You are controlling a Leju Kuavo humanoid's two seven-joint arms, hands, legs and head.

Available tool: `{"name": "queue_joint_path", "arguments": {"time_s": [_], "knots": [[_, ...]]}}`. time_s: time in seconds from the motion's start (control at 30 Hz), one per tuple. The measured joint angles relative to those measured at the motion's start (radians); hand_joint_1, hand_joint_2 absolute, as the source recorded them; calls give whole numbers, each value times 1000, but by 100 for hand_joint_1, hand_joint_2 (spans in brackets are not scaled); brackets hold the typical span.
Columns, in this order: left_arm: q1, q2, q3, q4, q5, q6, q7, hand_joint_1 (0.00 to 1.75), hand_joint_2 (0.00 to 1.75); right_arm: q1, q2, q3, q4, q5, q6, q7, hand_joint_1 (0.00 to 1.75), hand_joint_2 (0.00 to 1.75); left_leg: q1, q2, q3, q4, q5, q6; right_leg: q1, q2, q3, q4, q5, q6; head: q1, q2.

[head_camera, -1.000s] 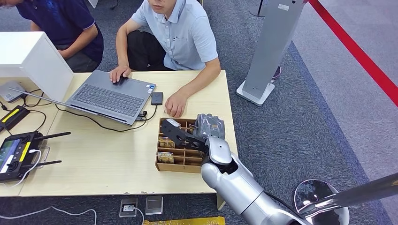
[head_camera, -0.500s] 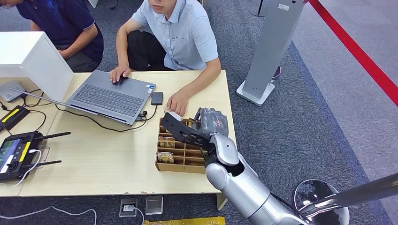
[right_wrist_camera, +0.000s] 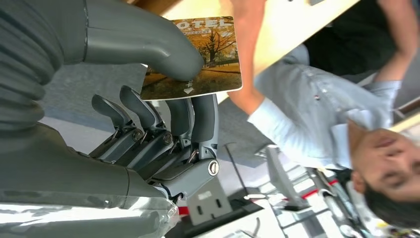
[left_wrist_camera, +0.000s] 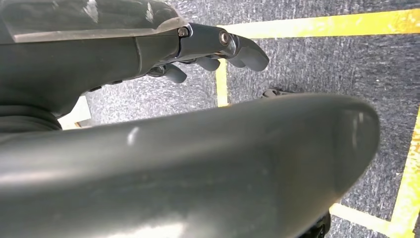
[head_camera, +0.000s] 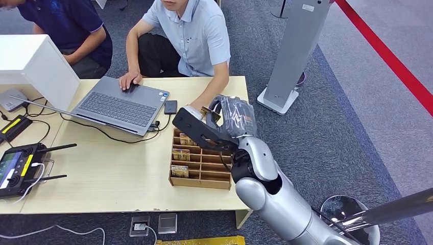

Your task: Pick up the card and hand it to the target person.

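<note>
Looks like the handover step: the right hand (right_wrist_camera: 163, 114) pinches the glossy autumn-photo hotel card (right_wrist_camera: 198, 57) above the slotted wooden card box (head_camera: 199, 163) near the table's far right corner, next easing toward the person in the light-blue shirt (head_camera: 196, 38), with the grip showing in both the head and right wrist views, and the left hand (left_wrist_camera: 208, 49) hangs curled, holding nothing.

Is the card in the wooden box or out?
Out: the right hand pinches the card, lifted above the wooden box.
</note>
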State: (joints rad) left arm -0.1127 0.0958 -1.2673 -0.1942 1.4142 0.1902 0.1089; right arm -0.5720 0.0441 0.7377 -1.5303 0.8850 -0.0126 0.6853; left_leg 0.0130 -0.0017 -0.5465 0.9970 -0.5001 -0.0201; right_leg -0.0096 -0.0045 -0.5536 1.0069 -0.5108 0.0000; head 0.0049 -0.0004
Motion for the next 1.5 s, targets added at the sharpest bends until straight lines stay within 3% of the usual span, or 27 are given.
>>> {"name": "queue_joint_path", "arguments": {"time_s": [0.13, 0.4, 0.57, 0.67, 0.8, 0.97, 1.1, 1.5], "knots": [[-4, 0, -1, 0, -22, -14, -7, 0, 0, -106, 14, 58, 111, -50, -31, -85, 166, 175, 0, 0, 0, 0, 0, 0, 0, 0, 0, 1, 0, 0, 0, 0], [-9, 0, -17, 0, -36, -25, -9, 0, 0, -289, 103, 137, 489, -116, -97, -258, 166, 175, 0, -1, -1, 0, 1, 0, 0, -1, 0, 1, 0, 0, 0, 0], [-10, 1, -31, 0, -37, -25, -9, 0, 0, -358, 155, 173, 694, -122, -109, -284, 166, 175, 0, -1, -1, 0, 1, 0, 0, -1, -1, 1, 0, 0, -1, 0], [-10, 1, -32, 0, -37, -25, -9, 0, 0, -363, 159, 175, 712, -122, -111, -285, 166, 175, 0, -1, -1, 0, 1, 0, 0, -1, -1, 1, 0, 0, -1, 0], [-10, 2, -44, 0, -35, -33, -17, 0, 0, -418, 212, 218, 934, -113, -103, -285, 166, 175, 0, -1, -1, 0, 1, 0, 0, -1, -1, 1, 0, 0, 0, 0], [-9, 2, -45, 0, -22, -33, -15, 0, 0, -432, 229, 237, 1011, -113, -111, -303, 166, 175, 0, -1, -1, 0, 1, 0, 0, -1, -1, 1, 0, 0, 0, 0], [-9, 2, -45, 0, -17, -37, -9, 0, 0, -444, 244, 249, 1049, -113, -119, -309, 0, 175, 0, -1, -1, 0, 1, 0, 0, -1, -1, 1, 0, 0, 0, 0], [-9, 5, -49, 0, -7, -42, -29, 0, 0, -476, 266, 269, 1098, -130, -160, -339, 0, 175, 0, -1, -1, 0, 1, 0, 0, -1, -1, 1, 0, 0, 0, 0]]}}
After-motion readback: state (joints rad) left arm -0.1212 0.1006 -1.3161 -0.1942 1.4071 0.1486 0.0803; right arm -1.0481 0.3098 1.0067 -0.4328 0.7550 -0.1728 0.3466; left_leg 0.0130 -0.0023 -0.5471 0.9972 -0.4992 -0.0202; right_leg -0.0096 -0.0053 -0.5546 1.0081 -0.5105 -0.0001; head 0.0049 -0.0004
